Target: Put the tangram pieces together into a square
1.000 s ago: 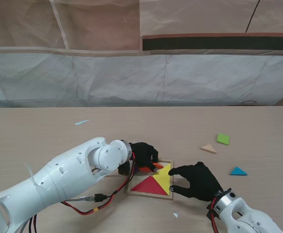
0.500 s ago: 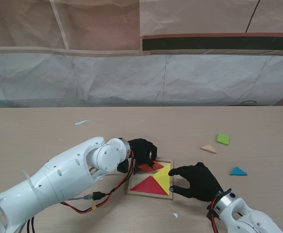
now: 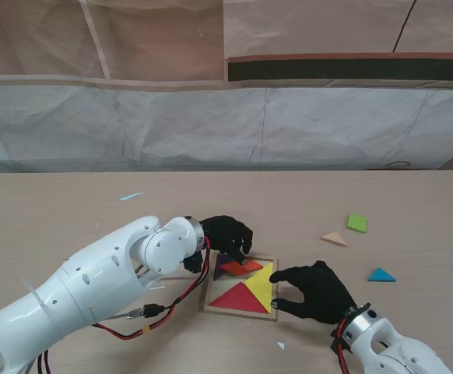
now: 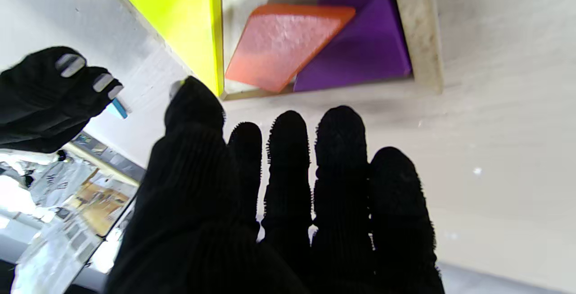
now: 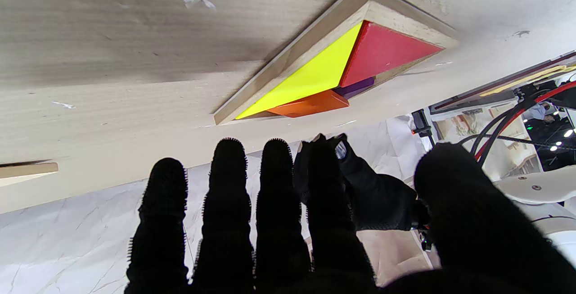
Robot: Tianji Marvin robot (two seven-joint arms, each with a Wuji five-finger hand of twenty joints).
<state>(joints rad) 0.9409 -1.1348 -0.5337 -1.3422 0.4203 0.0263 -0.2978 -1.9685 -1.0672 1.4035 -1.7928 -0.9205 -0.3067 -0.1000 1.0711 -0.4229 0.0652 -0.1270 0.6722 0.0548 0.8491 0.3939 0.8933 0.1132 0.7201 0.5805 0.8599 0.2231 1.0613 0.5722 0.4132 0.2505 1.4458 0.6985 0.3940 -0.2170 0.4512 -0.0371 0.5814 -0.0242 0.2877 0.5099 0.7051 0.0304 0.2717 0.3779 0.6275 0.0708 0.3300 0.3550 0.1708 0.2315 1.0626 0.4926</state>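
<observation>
The wooden tray (image 3: 240,312) near the table's near edge held red (image 3: 238,298), yellow (image 3: 262,285), orange (image 3: 240,267) and purple (image 3: 225,259) pieces. Left robot hand (image 3: 228,236) hovered spread above them; right robot hand (image 3: 317,291) hovered spread beside the tray.

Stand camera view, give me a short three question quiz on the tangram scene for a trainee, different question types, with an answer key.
1. True or false: the small green square piece lies inside the shallow wooden square tray.
2. Multiple choice: which large piece fills the tray's right side, next to the right hand? A. yellow triangle B. blue triangle C. tan triangle
3. Fill in: the left hand hovers at the tray's far edge, over the orange piece and the ______ piece beside it.

Key
1. False; it lies on the wooden table, off to the right.
2. A, the large yellow triangle.
3. Purple; the purple triangular piece.
</observation>
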